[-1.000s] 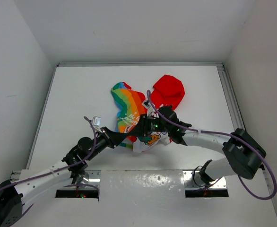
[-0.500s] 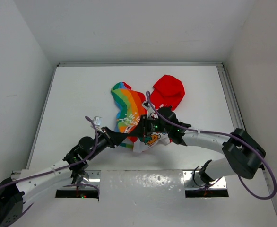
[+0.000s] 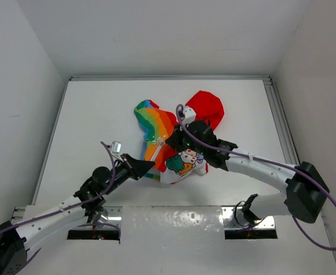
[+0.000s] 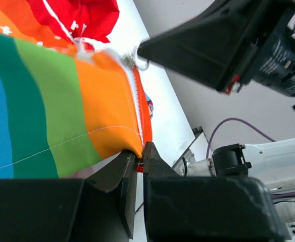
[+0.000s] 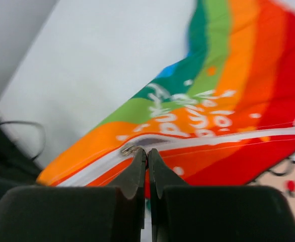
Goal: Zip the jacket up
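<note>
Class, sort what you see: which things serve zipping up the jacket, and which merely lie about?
For the job: jacket; zipper pull; left gripper, shut on the jacket's edge; right gripper, shut on the zipper pull.
Just there: table; purple cable; metal rail.

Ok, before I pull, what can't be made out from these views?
- Top external: the right gripper and its wrist cover part of the zipper of the small rainbow-striped, red-hooded fabric jacket; slider unseen.
- Right wrist: blurred; the shut jaws hide whether the small silver metal zipper pull is actually pinched.
- Left wrist: the left gripper, shut, hides the hem corner it clamps; frame edges crop the jacket.
</note>
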Motion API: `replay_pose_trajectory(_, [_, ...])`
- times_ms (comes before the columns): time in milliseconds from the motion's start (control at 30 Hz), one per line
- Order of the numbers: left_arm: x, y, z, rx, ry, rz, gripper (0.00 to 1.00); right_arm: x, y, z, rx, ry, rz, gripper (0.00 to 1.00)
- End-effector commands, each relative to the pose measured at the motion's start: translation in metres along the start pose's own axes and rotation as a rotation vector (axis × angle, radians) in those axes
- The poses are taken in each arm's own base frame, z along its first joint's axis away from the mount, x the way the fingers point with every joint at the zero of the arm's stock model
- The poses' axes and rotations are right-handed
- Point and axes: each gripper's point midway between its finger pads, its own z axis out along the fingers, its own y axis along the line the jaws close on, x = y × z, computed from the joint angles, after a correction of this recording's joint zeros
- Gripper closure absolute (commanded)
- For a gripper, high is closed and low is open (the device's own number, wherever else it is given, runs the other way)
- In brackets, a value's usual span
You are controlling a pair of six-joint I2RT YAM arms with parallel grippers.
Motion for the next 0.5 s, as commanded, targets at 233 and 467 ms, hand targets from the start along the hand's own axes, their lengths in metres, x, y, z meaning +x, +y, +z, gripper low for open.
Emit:
replay_pose_trajectory(233, [-0.047,-0.028,-0.009,-0.061,-0.07,0.157,1.0,-0.118,-0.113,-0.014,0.633,-0.29,-0.297,1.0])
replay_pose_trajectory(467, [-0.117,-0.028,-0.053,-0.292,-0.262,0.252,1.0,-0.187,-0.214,-0.033,0.874,-0.347,-0.174,1.0])
